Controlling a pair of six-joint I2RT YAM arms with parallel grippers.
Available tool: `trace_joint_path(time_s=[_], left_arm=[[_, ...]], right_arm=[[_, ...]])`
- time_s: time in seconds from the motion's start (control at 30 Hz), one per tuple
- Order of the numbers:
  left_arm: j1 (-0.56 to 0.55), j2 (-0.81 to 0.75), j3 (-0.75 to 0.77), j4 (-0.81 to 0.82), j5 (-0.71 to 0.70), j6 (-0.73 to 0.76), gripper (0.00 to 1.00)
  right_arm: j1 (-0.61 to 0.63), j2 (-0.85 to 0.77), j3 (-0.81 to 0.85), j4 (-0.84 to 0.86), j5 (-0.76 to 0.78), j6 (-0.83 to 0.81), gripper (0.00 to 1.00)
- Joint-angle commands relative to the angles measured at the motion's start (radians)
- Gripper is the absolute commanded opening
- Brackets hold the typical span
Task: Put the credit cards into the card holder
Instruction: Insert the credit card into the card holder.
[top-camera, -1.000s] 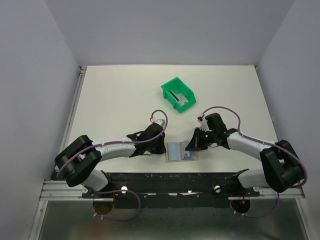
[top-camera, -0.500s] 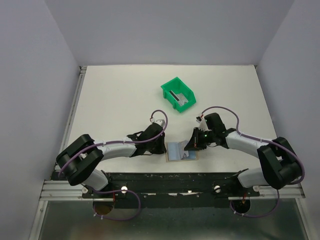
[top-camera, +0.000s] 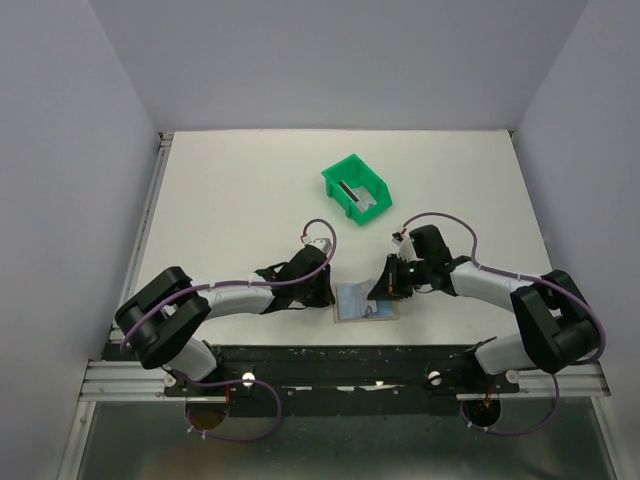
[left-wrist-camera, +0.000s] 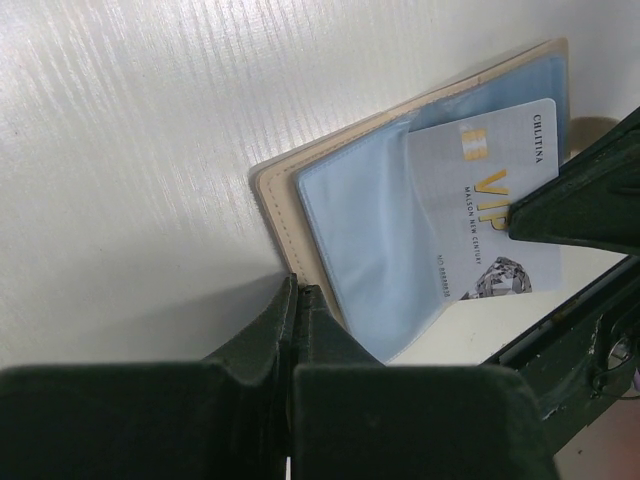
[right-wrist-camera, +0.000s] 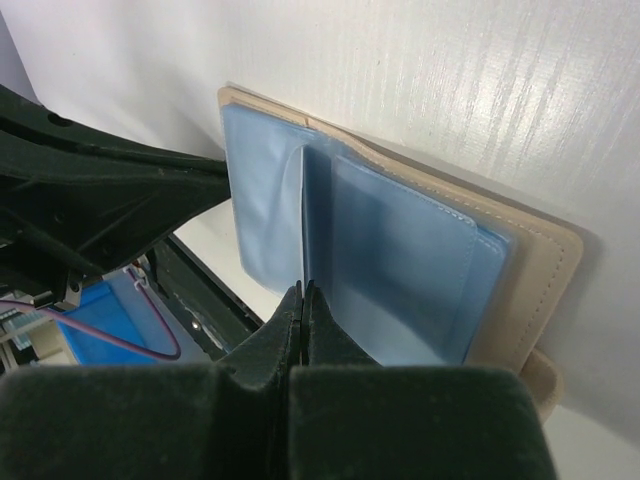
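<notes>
Left fingers (left-wrist-camera: 291, 308) pressed together, tips touching the left tan edge of the soft folding card holder (left-wrist-camera: 350, 215). It lies open, pale blue slots up, on the white desk (top-camera: 230, 200) near the front edge, between both arms. Right fingers (right-wrist-camera: 301, 300) pinch a thin silver-grey plastic card (left-wrist-camera: 488, 190) over the holder's right half, its left edge against a blue pocket.

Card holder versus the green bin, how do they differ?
The card holder is tan and pale blue, lying open flat; the green bin is a walled tub. The card holder lies at the near edge of the table, the green bin farther back. Both rest on that table.
</notes>
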Motion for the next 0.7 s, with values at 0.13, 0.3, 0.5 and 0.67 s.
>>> trace_joint_path(time_s=[0.13,0.3,0.5,0.67], left_arm=[[0.001,0.031,-0.019,-0.003,0.021,0.000,0.00],[0.001,0.036,-0.014,-0.003,0.024,-0.001,0.00],[0.002,0.043,-0.011,0.004,0.030,0.001,0.00],[0.001,0.043,-0.011,0.003,0.032,0.002,0.00]], right_arm=[[-0.002,0.043,-0.033,0.093,-0.045,0.012,0.01],[-0.003,0.069,-0.049,0.154,-0.090,0.028,0.01],[-0.002,0.086,-0.066,0.219,-0.117,0.048,0.01],[-0.002,0.070,-0.077,0.231,-0.087,0.057,0.01]])
